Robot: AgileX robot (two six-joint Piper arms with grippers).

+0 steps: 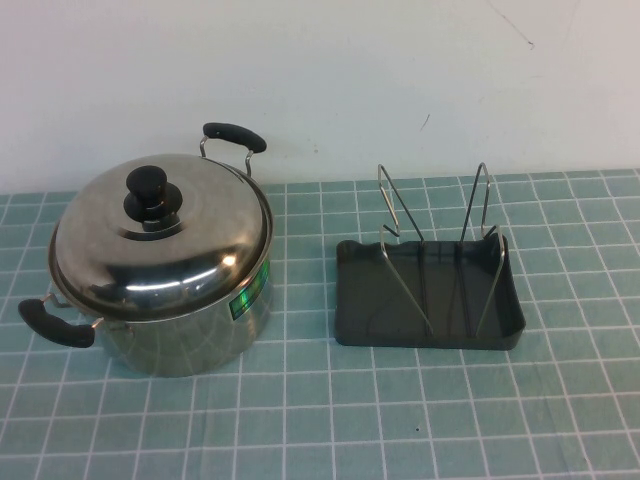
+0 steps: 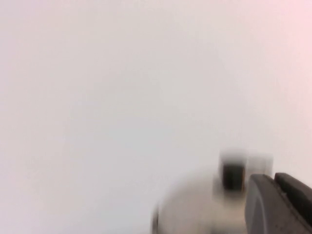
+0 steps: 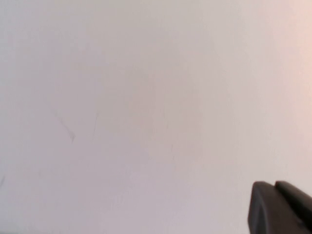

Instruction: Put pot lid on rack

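Note:
The pot lid (image 1: 200, 245), shiny domed steel with a black knob (image 1: 150, 196), sits closed on the two-handled steel pot (image 1: 190, 345) at the left of the table. The rack (image 1: 430, 338), a dark grey tray with upright silver wire loops (image 1: 393, 213), stands empty to the right of the pot. Neither gripper shows in the high view. My left gripper (image 2: 274, 178) shows only as dark fingertips pressed together, facing the white wall, with a blurred steel shape and dark part (image 2: 232, 176) beyond it. My right gripper (image 3: 274, 185) is likewise shut and empty, facing the wall.
The table is covered with a green mat with a white grid (image 1: 400, 420). A white wall (image 1: 400, 80) rises right behind the pot and rack. A green sticker (image 1: 250, 295) is on the pot's side.

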